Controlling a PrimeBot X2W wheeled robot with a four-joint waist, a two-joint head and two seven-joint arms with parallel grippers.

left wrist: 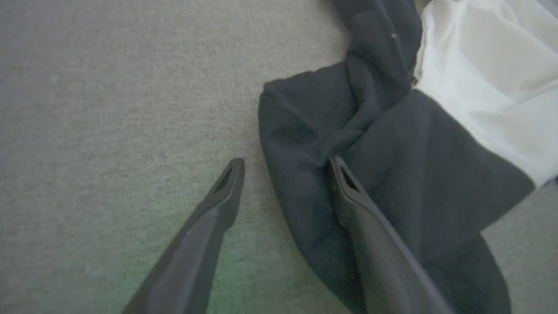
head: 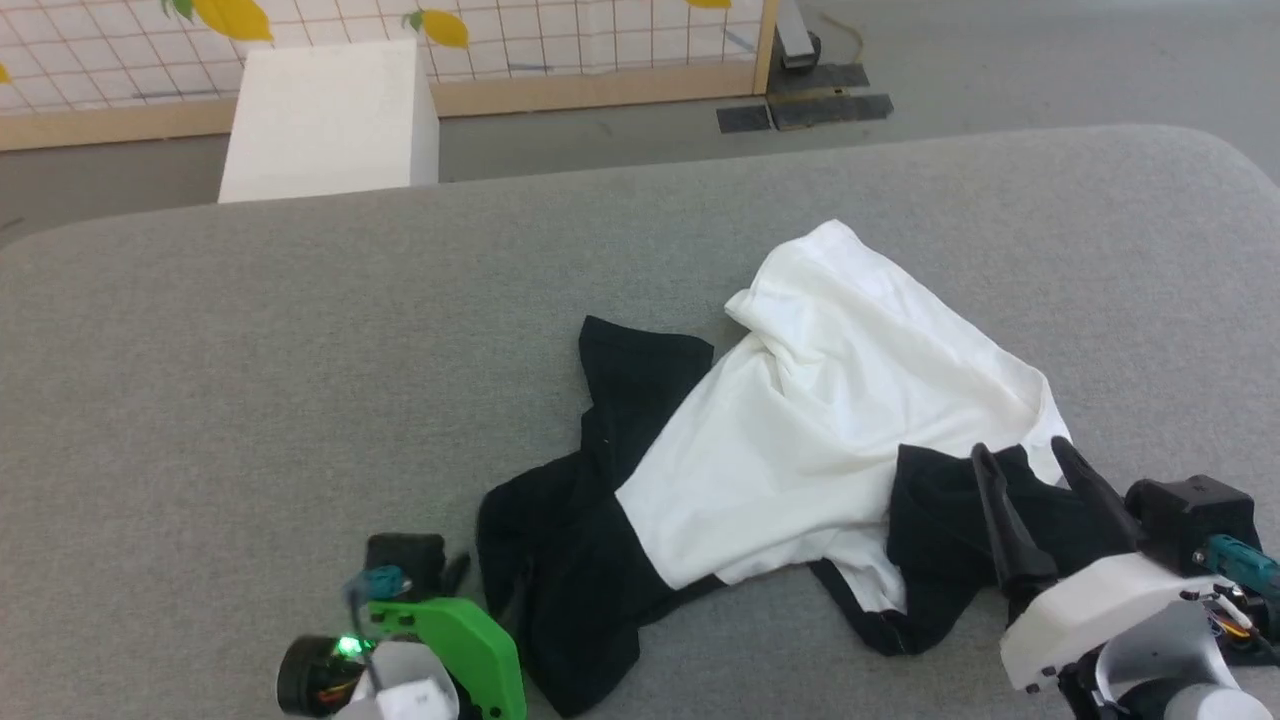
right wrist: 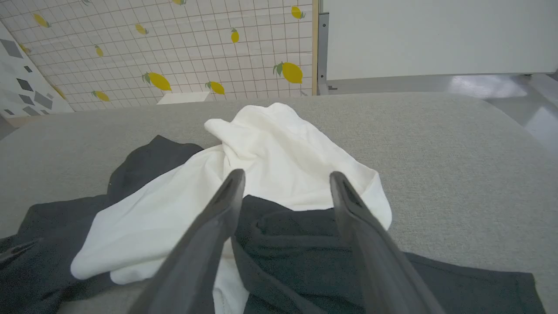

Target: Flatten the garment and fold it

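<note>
The crumpled white-bodied, black-sleeved cotton shirt [head: 800,430] sprawls between the dark-fingered left gripper [left wrist: 285,163] and right gripper [right wrist: 285,174], each spread wide at one end of it.

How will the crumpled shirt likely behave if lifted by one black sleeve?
Probably floppy: the garment lies in soft folds, so it would drape. Likely light, being thin cloth; it may drag on the textured grey table.
</note>
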